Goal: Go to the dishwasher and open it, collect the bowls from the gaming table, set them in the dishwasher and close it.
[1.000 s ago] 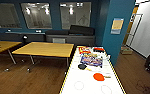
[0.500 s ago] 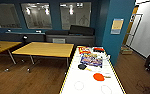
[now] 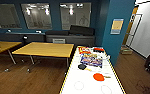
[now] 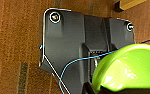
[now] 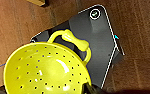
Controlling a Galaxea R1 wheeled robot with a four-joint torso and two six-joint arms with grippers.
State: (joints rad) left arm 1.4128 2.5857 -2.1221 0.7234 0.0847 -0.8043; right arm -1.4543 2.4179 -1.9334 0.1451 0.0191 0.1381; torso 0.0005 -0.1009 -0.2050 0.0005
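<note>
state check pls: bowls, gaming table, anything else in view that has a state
green bowl: off the table, carried above the wood floor, at the left wrist.
yellow perforated bowl: off the table, carried above the floor, at the right wrist; handle intact.
orange-red ping-pong paddle: on the gaming table.
game boxes: lying flat on the gaming table.

Glossy plastic green bowl; glossy perforated yellow bowl; wood-plank floor; smooth white gaming table.
</note>
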